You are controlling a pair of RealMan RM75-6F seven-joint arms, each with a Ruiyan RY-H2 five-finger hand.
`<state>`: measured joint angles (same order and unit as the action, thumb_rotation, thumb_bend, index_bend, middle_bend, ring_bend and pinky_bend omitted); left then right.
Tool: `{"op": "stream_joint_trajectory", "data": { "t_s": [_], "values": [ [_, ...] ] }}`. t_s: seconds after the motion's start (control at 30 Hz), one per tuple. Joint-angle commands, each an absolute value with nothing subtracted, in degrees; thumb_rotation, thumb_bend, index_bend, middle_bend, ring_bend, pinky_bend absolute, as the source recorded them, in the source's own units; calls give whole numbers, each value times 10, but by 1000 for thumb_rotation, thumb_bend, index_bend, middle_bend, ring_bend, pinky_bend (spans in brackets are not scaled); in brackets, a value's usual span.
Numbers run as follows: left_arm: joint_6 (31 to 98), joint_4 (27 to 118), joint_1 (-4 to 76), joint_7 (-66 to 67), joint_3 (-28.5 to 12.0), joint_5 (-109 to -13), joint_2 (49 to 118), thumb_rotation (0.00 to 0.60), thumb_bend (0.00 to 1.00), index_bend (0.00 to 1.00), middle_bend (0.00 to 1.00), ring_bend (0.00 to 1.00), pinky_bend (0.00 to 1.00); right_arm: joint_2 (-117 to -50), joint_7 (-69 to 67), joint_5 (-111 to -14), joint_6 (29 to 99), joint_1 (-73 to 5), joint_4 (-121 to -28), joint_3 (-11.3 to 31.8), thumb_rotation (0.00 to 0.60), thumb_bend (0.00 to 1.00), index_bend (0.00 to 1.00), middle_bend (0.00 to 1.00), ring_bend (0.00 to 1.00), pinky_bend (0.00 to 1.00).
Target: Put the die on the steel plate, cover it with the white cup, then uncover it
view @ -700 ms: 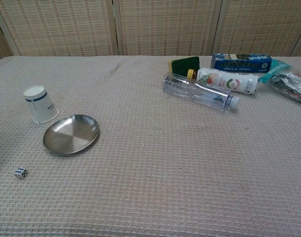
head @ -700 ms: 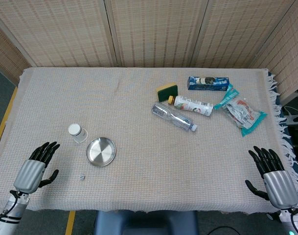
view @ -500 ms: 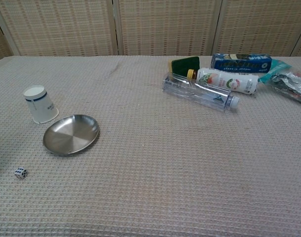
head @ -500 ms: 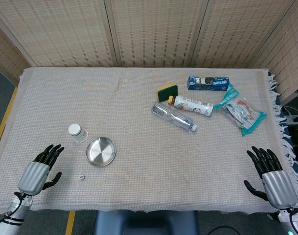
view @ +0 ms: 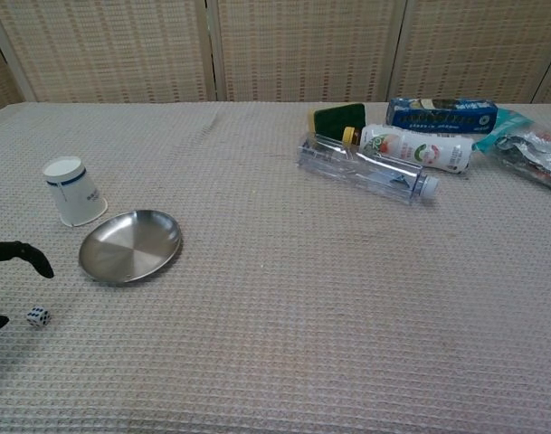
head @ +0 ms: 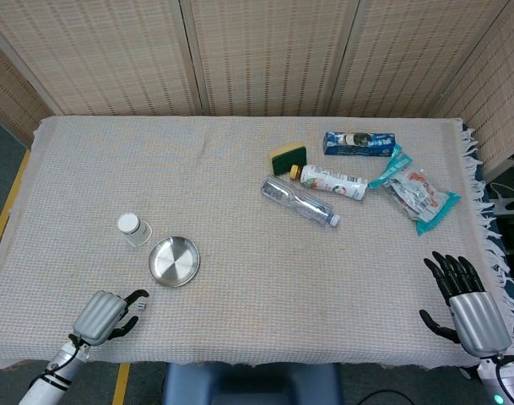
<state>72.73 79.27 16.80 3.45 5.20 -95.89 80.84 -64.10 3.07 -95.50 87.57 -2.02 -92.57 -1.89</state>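
At the lower left of the head view, the left hand (head: 103,315) is hovering low over the tabletop (head: 240,194) with its dark fingers (view: 26,254) parted around the small white die with dark pips (view: 38,316); in the chest view one fingertip is arching above the die and another is lying just below and to its left, so the die is sitting between them but apart from both, and the hand is grasping nothing. The first step of the task, picking up the die, looks to be the one in hand. Just up and to the right of the die, the round shiny steel plate (head: 174,261) is lying bare, and beside its upper-left rim the white paper cup with a blue band (view: 72,192) is standing mouth down, untouched. At the lower right of the head view the right hand (head: 472,305) is resting near the fringed tabletop edge, fingers spread and holding nothing, well apart from everything in play. The next move is probably calling for a fine pinch: the fingers closing squarely on the tiny die without nudging it across the woven cloth, then a short lift and carry rightward to set it near the plate's centre, leaving the cup undisturbed for the covering step.
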Motion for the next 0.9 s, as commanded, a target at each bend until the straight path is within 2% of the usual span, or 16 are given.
{"op": "stream_joint_trajectory", "data": {
  "t_s": [0.03,0.3,0.5,0.9],
  "values": [
    [709,780,174,46,52,-948,821,600,378,321,1000,966,1000,-641,30,-954,876,-20,-926,-18,533,187,0,0,0,0],
    [701,744,180,59,44,-938,848,600,378,346,1000,971,1000,-639,28,-950,875,-20,-925,-16,533,186,0,0,0,0],
    [692,726,182,61,43,-927,857,600,378,401,1000,974,1000,-639,28,-947,876,-20,-925,-14,533,187,0,0,0,0],
    [685,721,187,54,44,-920,861,600,376,419,1000,974,1000,-640,29,-943,868,-22,-924,-13,533,186,0,0,0,0]
  ]
}}
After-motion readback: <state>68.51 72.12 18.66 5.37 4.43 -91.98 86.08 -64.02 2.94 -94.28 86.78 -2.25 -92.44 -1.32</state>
